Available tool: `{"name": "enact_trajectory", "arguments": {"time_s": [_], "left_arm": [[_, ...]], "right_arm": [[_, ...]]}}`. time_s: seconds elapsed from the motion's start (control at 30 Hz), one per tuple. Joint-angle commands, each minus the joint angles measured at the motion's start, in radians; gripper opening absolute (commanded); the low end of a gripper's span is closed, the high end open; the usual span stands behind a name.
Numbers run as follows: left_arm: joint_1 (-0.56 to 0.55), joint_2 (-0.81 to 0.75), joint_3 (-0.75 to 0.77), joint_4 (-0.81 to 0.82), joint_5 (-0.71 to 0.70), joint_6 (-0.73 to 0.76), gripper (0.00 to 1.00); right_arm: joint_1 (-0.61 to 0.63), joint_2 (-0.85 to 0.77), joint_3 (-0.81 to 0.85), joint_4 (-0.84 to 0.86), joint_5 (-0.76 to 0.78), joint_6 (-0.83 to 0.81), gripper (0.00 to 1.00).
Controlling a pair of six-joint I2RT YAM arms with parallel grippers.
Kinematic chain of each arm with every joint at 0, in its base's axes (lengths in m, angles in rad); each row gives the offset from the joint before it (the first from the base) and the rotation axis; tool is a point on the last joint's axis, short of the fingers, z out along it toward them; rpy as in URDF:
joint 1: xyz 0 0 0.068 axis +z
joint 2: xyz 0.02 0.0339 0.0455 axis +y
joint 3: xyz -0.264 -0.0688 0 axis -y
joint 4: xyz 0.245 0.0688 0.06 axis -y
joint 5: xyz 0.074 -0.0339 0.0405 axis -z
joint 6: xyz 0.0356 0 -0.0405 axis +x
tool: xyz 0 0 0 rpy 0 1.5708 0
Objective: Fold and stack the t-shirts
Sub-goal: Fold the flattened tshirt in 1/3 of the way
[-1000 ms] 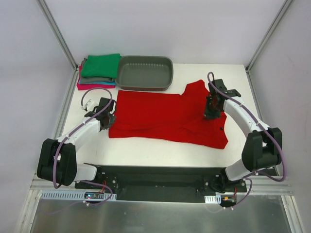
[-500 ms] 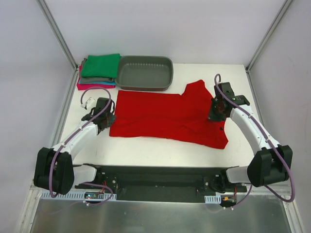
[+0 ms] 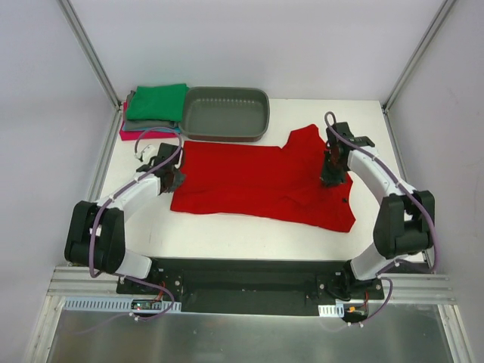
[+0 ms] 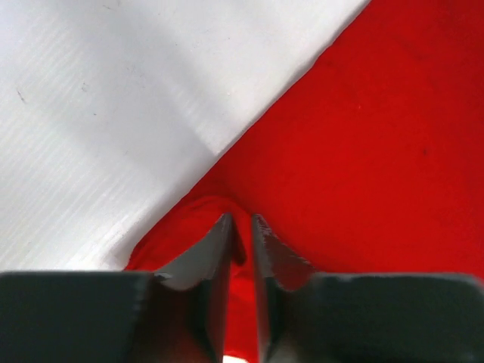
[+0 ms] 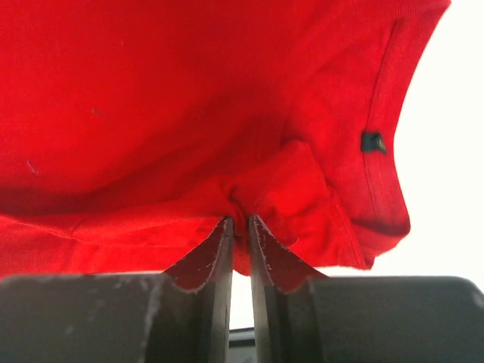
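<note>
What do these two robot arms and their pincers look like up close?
Both arms look alike: the left arm and right arm have white shells between chunky black joints, with a purple cable looping along each. The left gripper and right gripper are black, and their dark grey fingers taper to thin tips with scuffed, pale edges.

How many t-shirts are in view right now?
5. A red t-shirt lies spread across the middle. Green, grey, teal and magenta ones are stacked folded at the far left, beside the tub. More could be hidden among them.
</note>
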Motion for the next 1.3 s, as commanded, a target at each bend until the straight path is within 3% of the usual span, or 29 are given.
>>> {"name": "enact_trajectory", "arguments": {"time_s": [0.0, 0.07, 0.1, 0.13, 0.17, 0.3, 0.37, 0.5, 0.57, 0.67, 0.87, 1.27], "left_arm": [[0.031, 0.05, 0.061, -0.01, -0.019, 0.034, 0.32], [0.049, 0.052, 0.072, -0.021, -0.016, 0.032, 0.69], [0.057, 0.043, 0.076, -0.022, -0.013, 0.035, 0.83], [0.063, 0.023, 0.081, -0.028, -0.007, 0.045, 0.96], [0.065, -0.002, 0.081, -0.03, -0.008, 0.052, 0.99], [0.065, -0.115, 0.046, -0.033, 0.05, 0.081, 0.99], [0.063, -0.17, 0.017, -0.021, 0.142, 0.11, 0.99], [0.05, -0.201, -0.074, 0.143, 0.485, 0.19, 0.99], [0.031, -0.174, -0.109, 0.229, 0.599, 0.2, 0.99], [0.005, -0.094, -0.108, 0.263, 0.662, 0.209, 0.99], [0.004, 0.041, -0.109, 0.263, 0.676, 0.223, 0.99], [0.008, -0.014, -0.163, 0.208, 0.498, 0.265, 0.99]], "right_arm": [[-0.022, 0.083, 0.103, 0.077, 0.056, -0.041, 0.22], [-0.031, 0.151, 0.159, 0.083, 0.121, -0.083, 0.48], [-0.034, 0.171, 0.183, 0.078, 0.155, -0.097, 0.53], [-0.036, 0.177, 0.199, 0.06, 0.175, -0.106, 0.6], [-0.032, 0.168, 0.2, 0.055, 0.174, -0.115, 0.64], [-0.034, -0.001, 0.055, 0.147, 0.072, -0.109, 0.96], [-0.034, -0.088, -0.043, 0.192, -0.04, -0.089, 0.96], [-0.032, -0.2, -0.285, 0.359, -0.381, -0.007, 0.96], [-0.029, -0.217, -0.355, 0.452, -0.467, 0.044, 0.96], [-0.022, -0.198, -0.377, 0.5, -0.478, 0.078, 0.96], [-0.009, -0.113, -0.372, 0.54, -0.461, 0.099, 0.96], [-0.002, 0.062, -0.263, 0.652, -0.415, 0.17, 0.96]]}}
